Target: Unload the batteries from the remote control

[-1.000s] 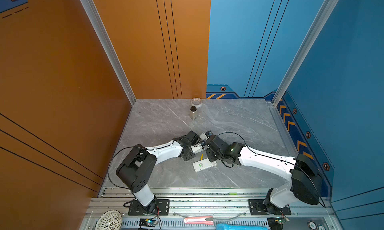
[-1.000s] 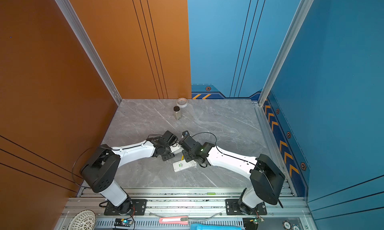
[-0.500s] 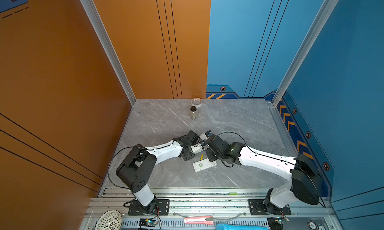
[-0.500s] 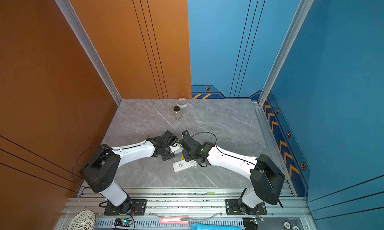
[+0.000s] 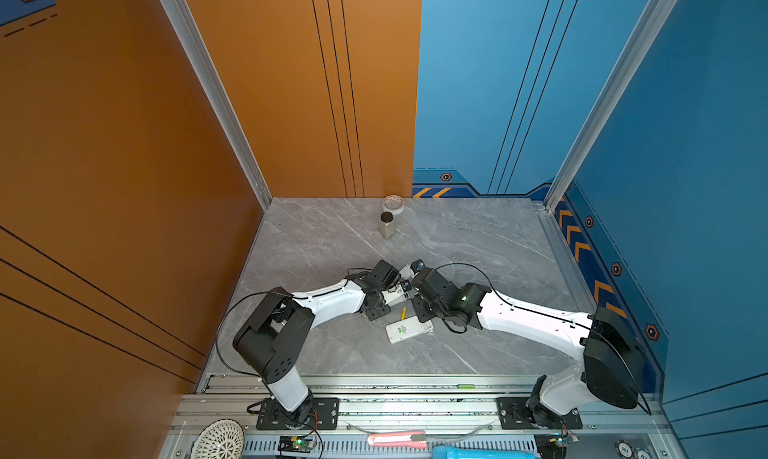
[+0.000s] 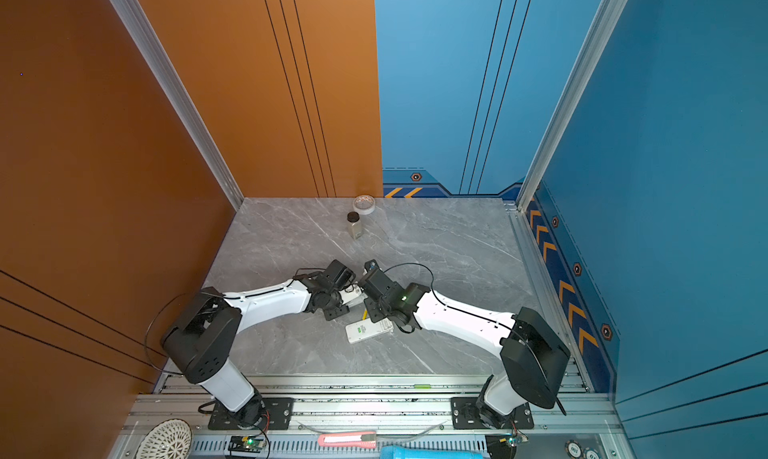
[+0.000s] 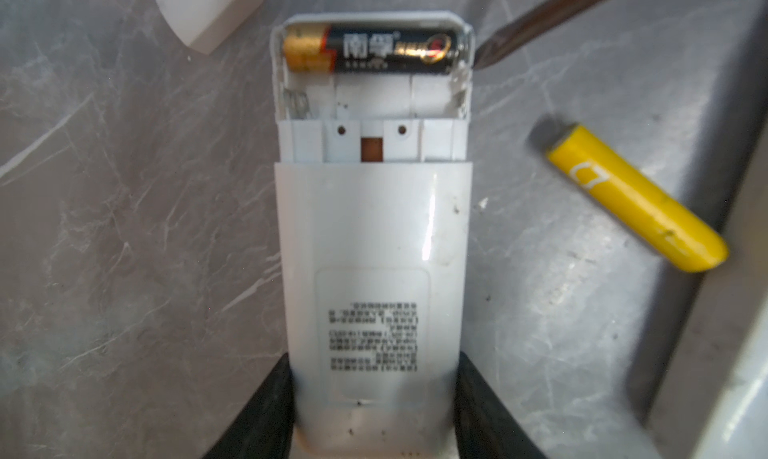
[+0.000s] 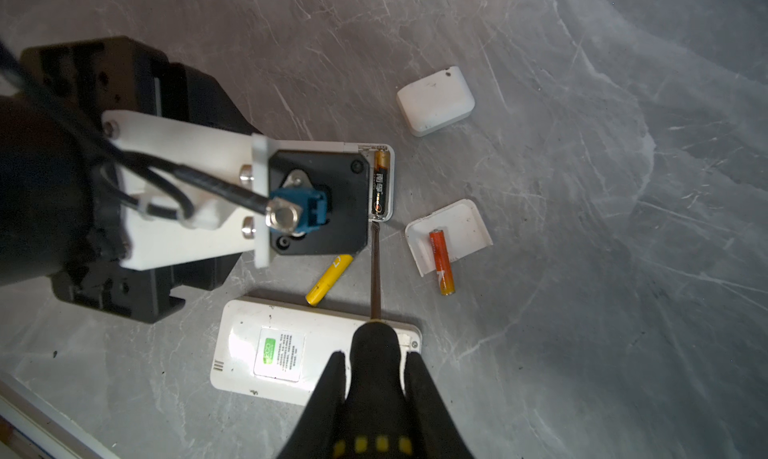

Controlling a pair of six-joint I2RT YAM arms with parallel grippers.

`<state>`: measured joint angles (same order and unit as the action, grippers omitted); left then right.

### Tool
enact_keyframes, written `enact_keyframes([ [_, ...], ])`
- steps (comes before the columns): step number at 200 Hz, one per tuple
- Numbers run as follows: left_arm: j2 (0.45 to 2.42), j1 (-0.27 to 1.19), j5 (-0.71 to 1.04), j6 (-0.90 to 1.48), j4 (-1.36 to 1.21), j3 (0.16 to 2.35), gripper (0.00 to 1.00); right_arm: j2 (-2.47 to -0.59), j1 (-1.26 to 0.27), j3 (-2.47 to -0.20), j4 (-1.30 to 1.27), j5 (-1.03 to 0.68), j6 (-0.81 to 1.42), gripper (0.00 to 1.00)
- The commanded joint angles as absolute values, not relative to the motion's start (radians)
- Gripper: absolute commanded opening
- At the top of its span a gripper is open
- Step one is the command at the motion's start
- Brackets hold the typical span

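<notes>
My left gripper is shut on the white remote control, which lies back up with its battery bay uncovered. A black-and-gold battery sits in the far slot; the nearer slot is empty. My right gripper is shut on the black-and-yellow screwdriver, whose tip rests at the remote's corner beside that battery. A yellow battery lies loose on the table next to the remote. An orange battery lies partly on a white cover. In both top views the grippers meet mid-table.
A second white remote with a green sticker lies under my right gripper. Another white cover lies beyond the held remote. A small bottle and a tape roll stand at the back wall.
</notes>
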<state>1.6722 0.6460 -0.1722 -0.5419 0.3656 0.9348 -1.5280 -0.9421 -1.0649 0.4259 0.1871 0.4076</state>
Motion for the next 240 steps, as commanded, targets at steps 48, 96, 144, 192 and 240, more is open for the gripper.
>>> enact_keyframes([
  [48,1.723,0.635,-0.14,-0.561,0.427,0.915,0.0,-1.494,-0.934,-1.107,0.386,0.211,0.416,0.0],
  [96,1.723,0.632,-0.14,-0.564,0.426,0.916,0.0,-1.503,-0.93,-1.102,0.397,0.2,0.413,0.0],
  [144,1.72,0.625,-0.147,-0.566,0.426,0.913,0.0,-1.504,-0.928,-1.094,0.425,0.196,0.411,0.0],
  [192,1.72,0.623,-0.157,-0.568,0.425,0.913,0.0,-1.525,-0.921,-1.104,0.443,0.18,0.413,0.0],
  [240,1.725,0.623,-0.16,-0.568,0.423,0.915,0.0,-1.547,-0.918,-1.116,0.457,0.166,0.407,0.0],
])
